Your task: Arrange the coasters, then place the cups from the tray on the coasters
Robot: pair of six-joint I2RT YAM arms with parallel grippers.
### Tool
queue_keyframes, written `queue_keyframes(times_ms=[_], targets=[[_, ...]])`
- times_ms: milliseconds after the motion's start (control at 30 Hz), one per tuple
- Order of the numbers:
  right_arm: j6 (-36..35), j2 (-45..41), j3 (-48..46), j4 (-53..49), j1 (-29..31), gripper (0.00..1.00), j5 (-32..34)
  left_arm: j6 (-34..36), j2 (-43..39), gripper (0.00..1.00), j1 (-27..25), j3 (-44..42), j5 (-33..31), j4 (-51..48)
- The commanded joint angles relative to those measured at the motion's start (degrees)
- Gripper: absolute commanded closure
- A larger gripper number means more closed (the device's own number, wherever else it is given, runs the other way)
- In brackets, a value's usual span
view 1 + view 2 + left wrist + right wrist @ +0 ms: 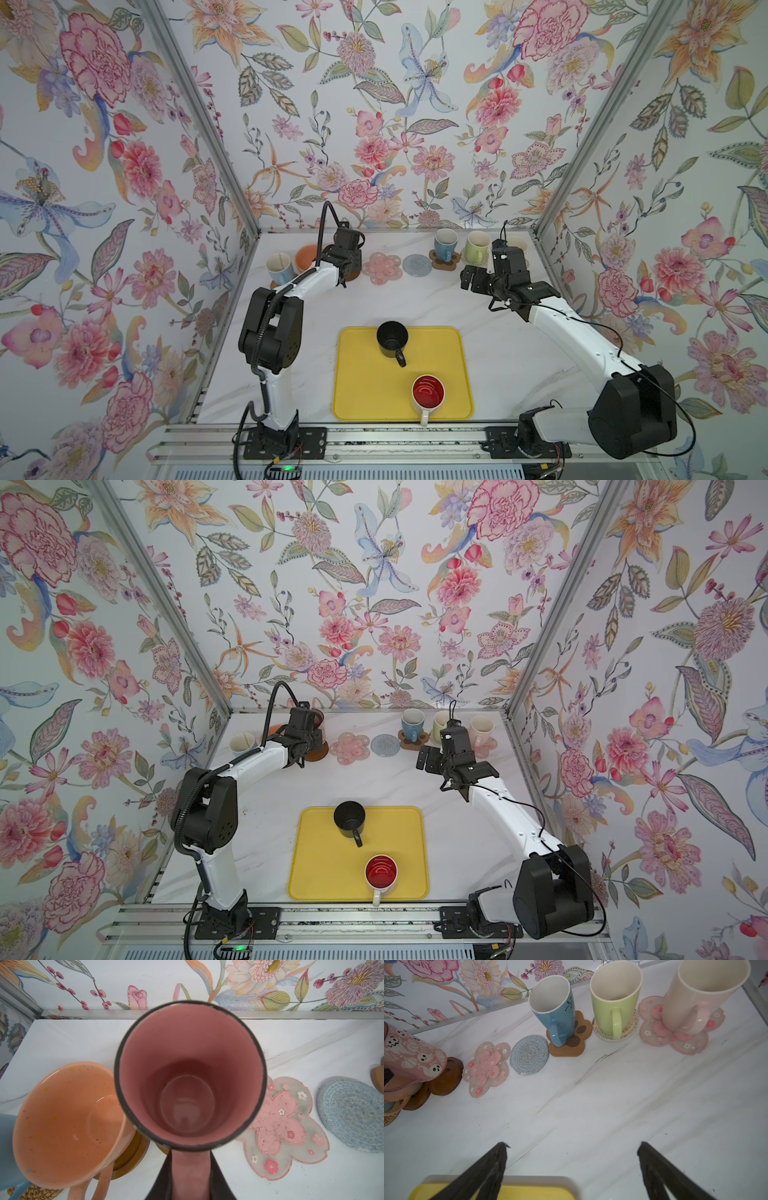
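Note:
My left gripper [190, 1167] is shut on the handle of the pink cup [190, 1076], which leans over a dark brown coaster [446, 1077] in the back row; I cannot tell if they touch. My right gripper [572, 1145] hangs open and empty over bare table, between the tray [357, 399] and the row. A black cup [392, 338] and a red-inside white cup [428, 392] stand on the yellow tray. A pink flower coaster [381, 267] and a grey round coaster [415, 264] lie bare.
A blue cup [553, 1007] stands on the paw coaster, a green cup [614, 1001] on a round one, a pale pink cup [699, 995] on a flower coaster. At the row's left are a peach cup [66, 1124] and a blue-sided cup [279, 268]. Walls enclose three sides.

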Motion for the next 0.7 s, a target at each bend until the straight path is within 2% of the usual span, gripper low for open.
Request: queue_keyframes(times_ms=[0,667], targets=[[0.8,-0.7,1.7,-0.9,-0.3,0.01,-0.1,0.9,0.0,1.00,1.0,3.6,-0.4,6.2],[0.7,-0.2,2.9,-1.6,-0.4,0.01,0.2,0.2,2.0,1.00,1.8,3.8,0.1,6.0]])
